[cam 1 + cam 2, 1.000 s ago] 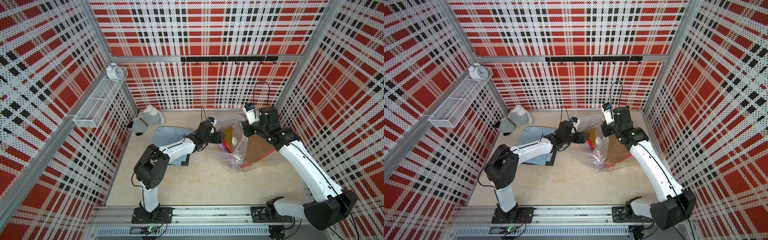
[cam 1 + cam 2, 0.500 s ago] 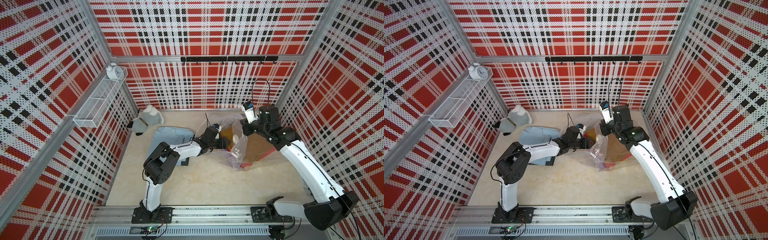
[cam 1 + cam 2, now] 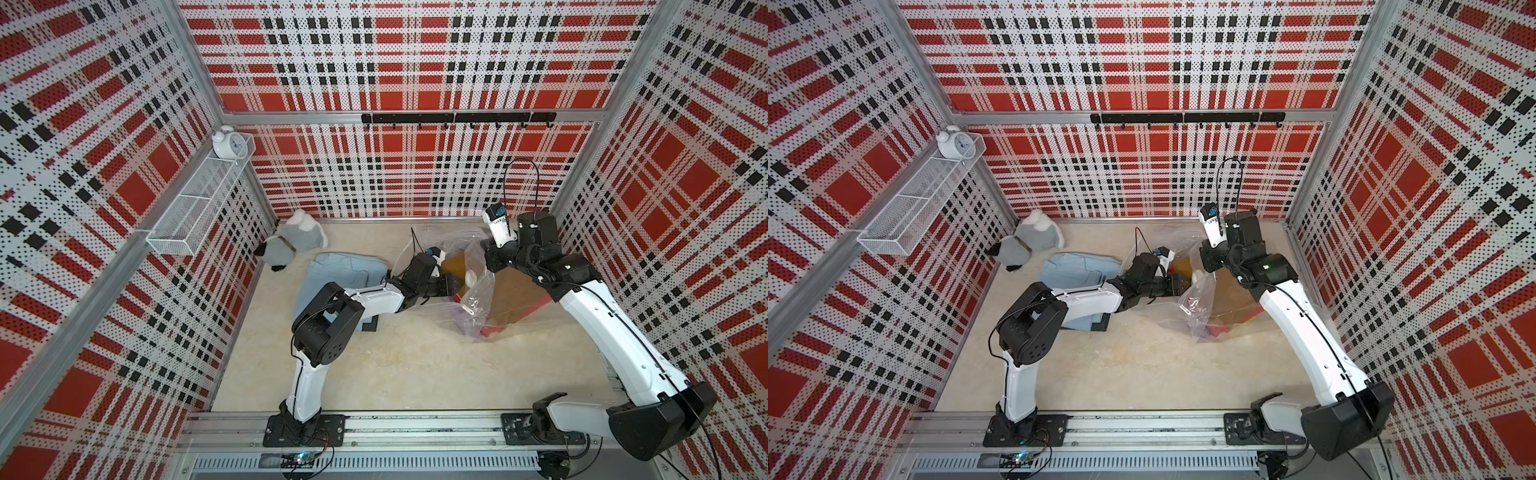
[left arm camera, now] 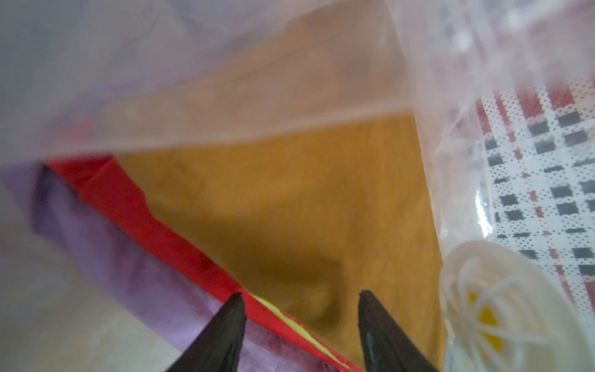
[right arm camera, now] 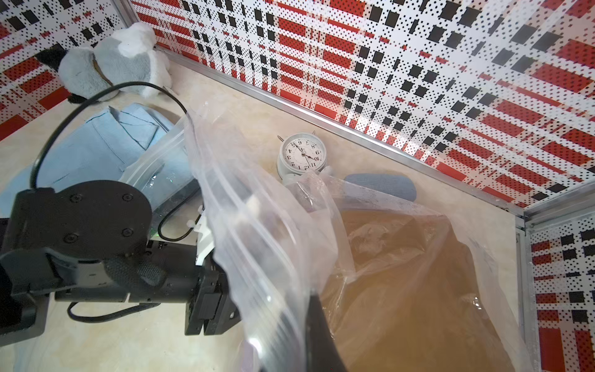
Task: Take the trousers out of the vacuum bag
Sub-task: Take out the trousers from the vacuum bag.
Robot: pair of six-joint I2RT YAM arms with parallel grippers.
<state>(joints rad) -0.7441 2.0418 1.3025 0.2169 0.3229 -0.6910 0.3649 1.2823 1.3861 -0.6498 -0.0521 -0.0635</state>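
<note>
Left gripper (image 4: 301,293) parted inside vacuum bag (image 5: 257,225), trousers (image 4: 289,193) beneath (mostly hidden), right gripper (image 5: 302,309) pinching bag

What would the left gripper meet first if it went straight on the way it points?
Most likely the mustard-brown trousers inside the vacuum bag; the left gripper, jaws apart, points at them from the bag's mouth. Depth is unclear in the blur.
</note>
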